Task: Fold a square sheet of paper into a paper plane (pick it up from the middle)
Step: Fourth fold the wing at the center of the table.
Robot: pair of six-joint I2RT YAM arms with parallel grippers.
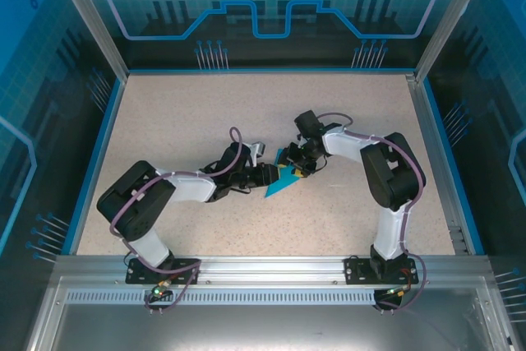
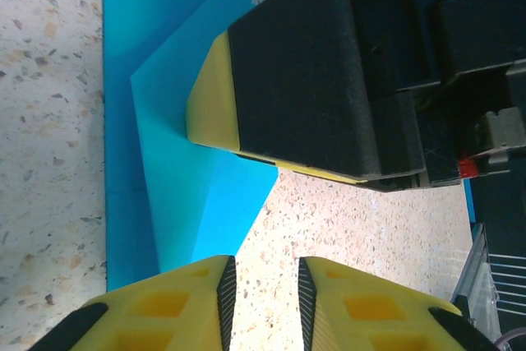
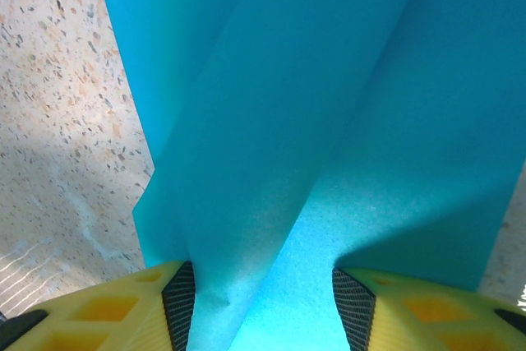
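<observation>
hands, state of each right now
left hand: open, empty
right hand: fingers around the paper, grip cannot be told

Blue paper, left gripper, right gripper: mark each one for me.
Blue paper (image 3: pixel 329 121), right wrist view, raised fold.
Left gripper (image 2: pixel 261 302), left wrist view, between fingertips.
Right gripper (image 3: pixel 265 306), right wrist view, between fingertips.

A thin, bright blue sheet of paper (image 1: pixel 280 182), plain and unmarked, lies near the middle of the worktop. It is partly folded. Overlapping flaps with sharp creases make a narrow wedge, and its point aims toward the near left corner. The lowest layer lies flat on the speckled surface, while a creased flap above it lifts slightly.
</observation>
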